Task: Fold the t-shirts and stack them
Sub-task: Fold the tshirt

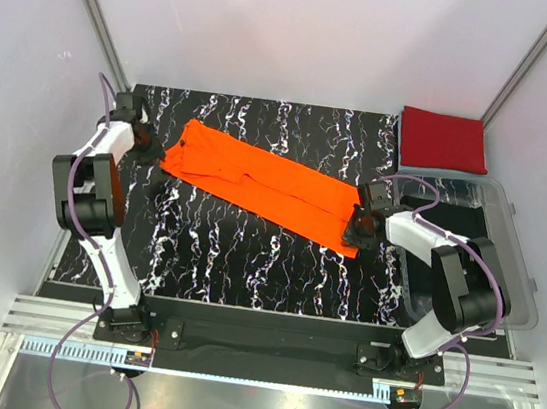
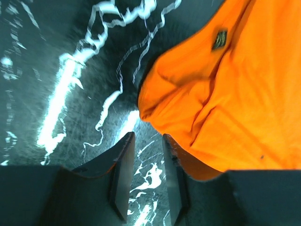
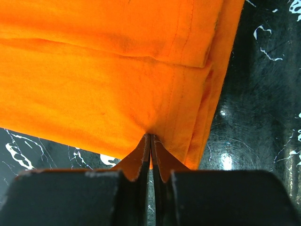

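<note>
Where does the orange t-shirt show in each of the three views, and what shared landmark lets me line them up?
Top external: the orange t-shirt lies as a diagonal strip across the table's middle, upper left to lower right.
Left wrist: upper right, beside the open left gripper.
Right wrist: upper part of the picture, its edge pinched by the right gripper.
Shared landmark: the black, white-veined table top.

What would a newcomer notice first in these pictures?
The bright orange t-shirt, folded into a long strip, lies diagonally across the black marbled table. The right gripper is pinched shut on its near-right end, while the left gripper stands open beside the far-left end. A folded red t-shirt sits at the far right corner.
</note>
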Robot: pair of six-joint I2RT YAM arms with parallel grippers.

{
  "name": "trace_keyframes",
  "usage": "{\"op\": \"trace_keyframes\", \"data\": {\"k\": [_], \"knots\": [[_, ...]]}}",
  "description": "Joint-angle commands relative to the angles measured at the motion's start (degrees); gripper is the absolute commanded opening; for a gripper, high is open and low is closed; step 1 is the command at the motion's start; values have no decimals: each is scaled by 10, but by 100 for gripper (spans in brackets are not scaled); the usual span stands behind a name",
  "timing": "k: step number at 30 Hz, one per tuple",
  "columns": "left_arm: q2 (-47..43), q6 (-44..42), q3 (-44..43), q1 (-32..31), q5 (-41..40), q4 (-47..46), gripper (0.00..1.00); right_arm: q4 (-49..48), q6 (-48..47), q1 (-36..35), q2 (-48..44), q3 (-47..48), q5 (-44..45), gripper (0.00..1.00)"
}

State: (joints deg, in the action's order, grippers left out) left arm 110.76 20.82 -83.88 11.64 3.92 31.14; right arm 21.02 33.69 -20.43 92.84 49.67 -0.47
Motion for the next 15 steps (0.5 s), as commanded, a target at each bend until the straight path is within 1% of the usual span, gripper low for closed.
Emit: {"op": "trace_keyframes", "data": {"k": [1, 5, 10, 15], "knots": [[6, -28, 13, -3, 25, -16, 39, -1, -4, -4, -13, -9, 14, 8], [26, -34, 7, -3, 32, -21, 40, -4, -6, -4, -10, -9, 9, 8], [45, -39, -11, -2, 19, -20, 40, -5, -6, -4, -9, -10, 10, 8], [75, -31, -50, -2, 45, -21, 35, -4, -3, -4, -4, -6, 21, 8]]}}
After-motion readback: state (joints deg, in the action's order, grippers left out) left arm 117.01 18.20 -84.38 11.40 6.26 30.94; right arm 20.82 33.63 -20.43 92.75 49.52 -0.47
